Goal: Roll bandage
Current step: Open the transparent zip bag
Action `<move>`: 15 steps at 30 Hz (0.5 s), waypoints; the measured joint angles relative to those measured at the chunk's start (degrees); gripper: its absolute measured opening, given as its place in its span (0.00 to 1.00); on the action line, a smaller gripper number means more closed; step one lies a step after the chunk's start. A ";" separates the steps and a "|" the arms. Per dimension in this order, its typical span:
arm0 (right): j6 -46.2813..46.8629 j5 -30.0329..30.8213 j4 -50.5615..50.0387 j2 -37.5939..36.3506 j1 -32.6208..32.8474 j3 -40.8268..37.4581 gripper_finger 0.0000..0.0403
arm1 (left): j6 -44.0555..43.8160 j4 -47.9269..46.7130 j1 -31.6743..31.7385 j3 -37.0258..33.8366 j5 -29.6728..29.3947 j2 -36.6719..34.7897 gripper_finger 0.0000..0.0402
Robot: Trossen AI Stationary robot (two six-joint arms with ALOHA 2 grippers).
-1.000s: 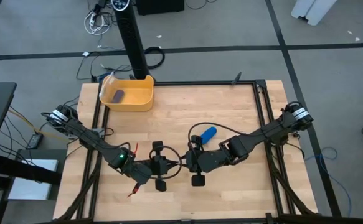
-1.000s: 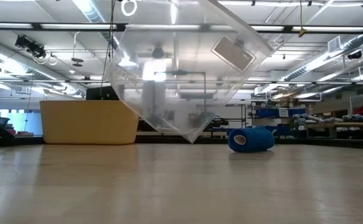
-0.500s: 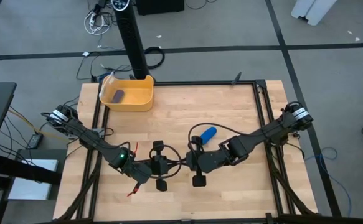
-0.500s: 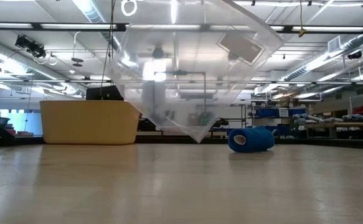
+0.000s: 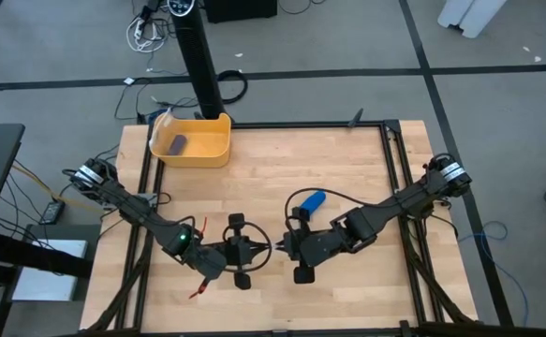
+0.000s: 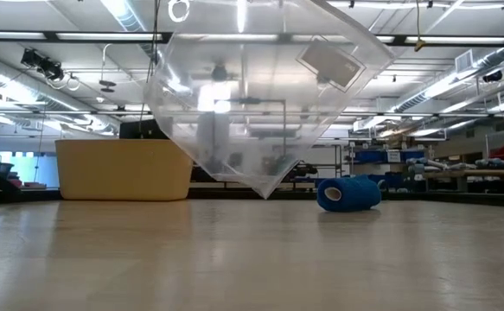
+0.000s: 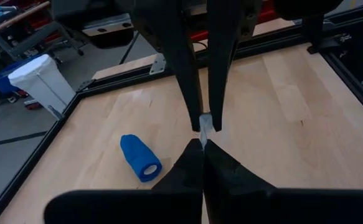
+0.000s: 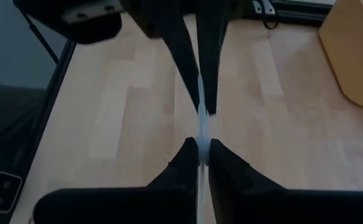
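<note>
I've got both grippers, left gripper [image 5: 254, 251] and right gripper [image 5: 279, 247], pinched tight on the clear bag [image 6: 260, 95] mid-table w/ the bandage [image 5: 312, 201] rolled just beyond on the right, so keep tension even, no tugging.

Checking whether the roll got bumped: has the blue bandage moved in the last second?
No. In the low view the bandage sits at the same spot right of the yellow bin.
</note>
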 joint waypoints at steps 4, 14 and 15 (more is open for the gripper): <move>1.41 -0.16 -1.81 0.00 0.42 -0.01 0.05 | 0.02 -0.09 -0.57 0.00 -0.80 -0.15 0.00; 6.10 -0.14 -8.19 -0.09 2.16 -0.03 0.04 | -0.43 0.06 -1.14 0.00 -1.11 -0.96 0.00; 6.71 -0.13 -8.85 -0.09 2.39 -0.02 0.04 | -0.45 0.07 -1.14 0.00 -1.32 -1.02 0.00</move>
